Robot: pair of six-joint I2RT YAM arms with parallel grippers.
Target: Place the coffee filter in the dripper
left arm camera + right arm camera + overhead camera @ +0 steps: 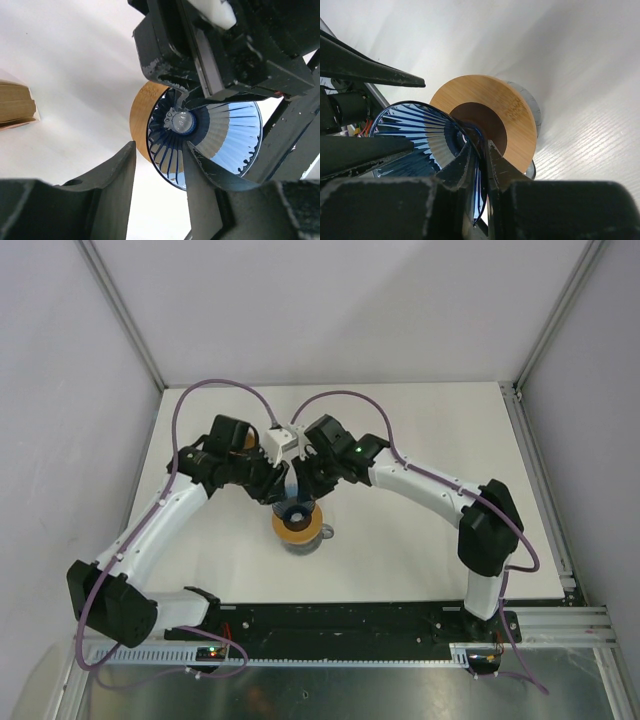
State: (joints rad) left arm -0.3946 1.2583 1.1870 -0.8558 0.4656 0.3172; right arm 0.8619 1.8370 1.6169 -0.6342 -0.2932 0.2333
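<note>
Just over the single clear glass carafe (pixel 534 107) capped by one round bamboo ring (pixel 515 120), the right gripper (pixel 480 148) pinches the wall of the one blue ribbed translucent dripper (pixel 162 145), tipped sideways with nothing inside it, while the left gripper (pixel 159 149) waits at its rim, jaws apart.

Blue dripper (pixel 410 127) rim pinched by right claw (pixel 480 148); wooden ring (pixel 517 120) beside.

stacked papers (pixel 15 105): cut by left edge | carafe (pixel 534 107): mostly behind wooden ring (pixel 515 125) | dripper (pixel 415 130): partly behind jaws
</note>
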